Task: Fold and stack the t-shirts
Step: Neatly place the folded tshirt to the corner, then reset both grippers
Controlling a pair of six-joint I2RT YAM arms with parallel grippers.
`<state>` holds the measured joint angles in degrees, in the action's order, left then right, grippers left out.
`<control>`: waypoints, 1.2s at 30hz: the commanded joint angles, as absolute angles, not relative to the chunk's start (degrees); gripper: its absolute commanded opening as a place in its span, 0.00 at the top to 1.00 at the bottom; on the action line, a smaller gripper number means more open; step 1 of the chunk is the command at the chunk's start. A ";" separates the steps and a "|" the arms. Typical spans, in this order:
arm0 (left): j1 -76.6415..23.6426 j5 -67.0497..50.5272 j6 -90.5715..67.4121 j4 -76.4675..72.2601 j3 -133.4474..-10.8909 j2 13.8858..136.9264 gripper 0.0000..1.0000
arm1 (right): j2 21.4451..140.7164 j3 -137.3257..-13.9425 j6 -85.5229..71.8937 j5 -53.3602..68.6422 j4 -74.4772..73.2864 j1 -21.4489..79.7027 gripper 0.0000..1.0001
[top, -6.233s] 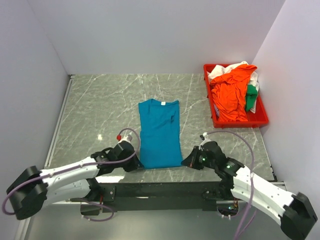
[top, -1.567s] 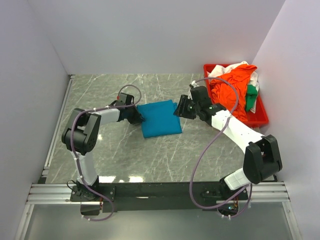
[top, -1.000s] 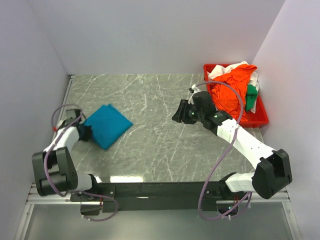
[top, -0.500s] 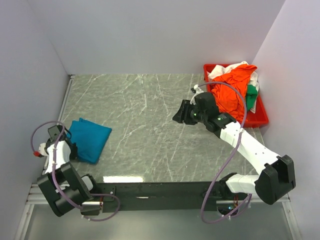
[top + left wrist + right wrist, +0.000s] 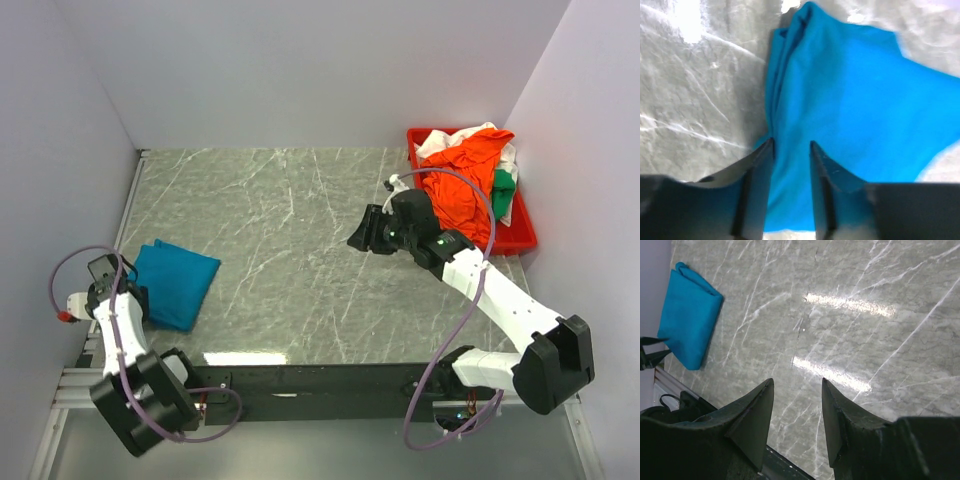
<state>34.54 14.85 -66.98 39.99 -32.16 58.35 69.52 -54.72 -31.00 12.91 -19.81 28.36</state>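
Our left claw [image 5: 791, 143], narrowly parted, straddles the folded teal t-shirt [image 5: 855, 100]; our right claw [image 5: 797, 382] hangs half open and empty above the worktop [image 5: 865, 350].

Left arm [image 5: 115, 322], right arm [image 5: 497, 296]: white link shells, black joint housings, black bases. Purple cable [image 5: 488, 240] loops along each. Small red part [image 5: 66, 317] by left wrist, possibly a connector. Fingers [image 5: 752, 420]: dark, wedge-shaped, matte.
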 commanded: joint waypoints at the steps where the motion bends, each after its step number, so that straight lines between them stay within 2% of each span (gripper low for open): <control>1: 34.89 15.82 -69.96 41.92 -33.57 52.66 0.49 | 67.41 -54.23 -30.32 12.22 -19.77 28.65 0.50; 4: 34.89 15.64 -68.73 42.80 -36.11 50.36 0.25 | 66.62 -53.97 -30.24 12.13 -20.04 28.65 0.50; 7: 34.98 15.04 -67.33 44.82 -39.80 48.87 0.12 | 66.18 -54.05 -30.23 12.30 -20.30 28.65 0.50; 10: 34.89 10.30 -62.59 41.59 -42.45 47.29 0.06 | 66.27 -54.14 -30.32 12.57 -20.39 28.65 0.50; 14: 33.49 -2.34 -56.52 34.65 -43.59 45.71 0.01 | 65.83 -54.14 -30.50 12.48 -20.30 28.74 0.49; 16: 29.30 -3.86 -56.43 31.74 -44.38 45.53 0.00 | 65.39 -54.14 -30.50 12.31 -20.30 28.65 0.49; 18: 24.11 -1.34 -56.77 30.24 -45.95 46.31 0.01 | 64.95 -54.23 -30.59 12.39 -20.30 28.65 0.49; 21: 6.66 4.38 -58.88 28.75 -47.89 49.21 0.00 | 64.60 -54.67 -30.59 12.22 -20.39 28.74 0.49; 30: -28.95 16.95 -61.17 22.24 -51.23 63.09 0.01 | 59.51 -53.88 -30.23 7.30 -21.45 28.65 0.48; 36: -41.72 18.10 -58.80 17.67 -54.84 72.76 0.01 | 54.94 -51.25 -30.24 3.70 -22.67 28.56 0.48</control>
<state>-37.87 14.94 -60.45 22.22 -51.62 71.16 57.12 -52.64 -30.81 7.09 -22.09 28.36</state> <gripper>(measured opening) 0.995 0.516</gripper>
